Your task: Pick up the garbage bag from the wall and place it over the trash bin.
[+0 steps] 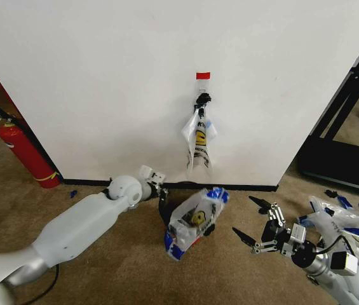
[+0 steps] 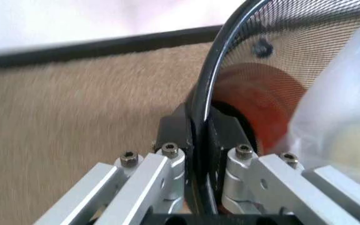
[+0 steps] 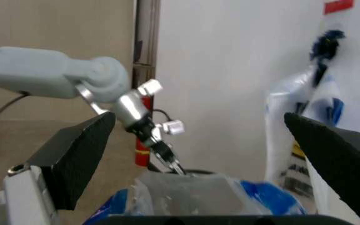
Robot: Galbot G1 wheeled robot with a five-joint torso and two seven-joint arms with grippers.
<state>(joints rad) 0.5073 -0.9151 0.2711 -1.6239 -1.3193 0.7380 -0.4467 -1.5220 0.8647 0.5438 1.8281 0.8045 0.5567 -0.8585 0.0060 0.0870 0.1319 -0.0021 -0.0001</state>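
The plain white wall (image 1: 103, 76) carries a crinkled translucent garbage bag (image 1: 198, 143) on its hook. Another bag mostly hides the black mesh trash bin (image 1: 166, 213); left pincer (image 2: 198, 136) clamps its rim. Right pincer (image 1: 255, 225) gapes, empty.

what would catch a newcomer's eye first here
Likely the garbage bag hanging from a black hook under red tape on the white wall. Below it the left gripper pinches the rim of the trash bin, already holding a bag, while the right gripper hovers open nearby.
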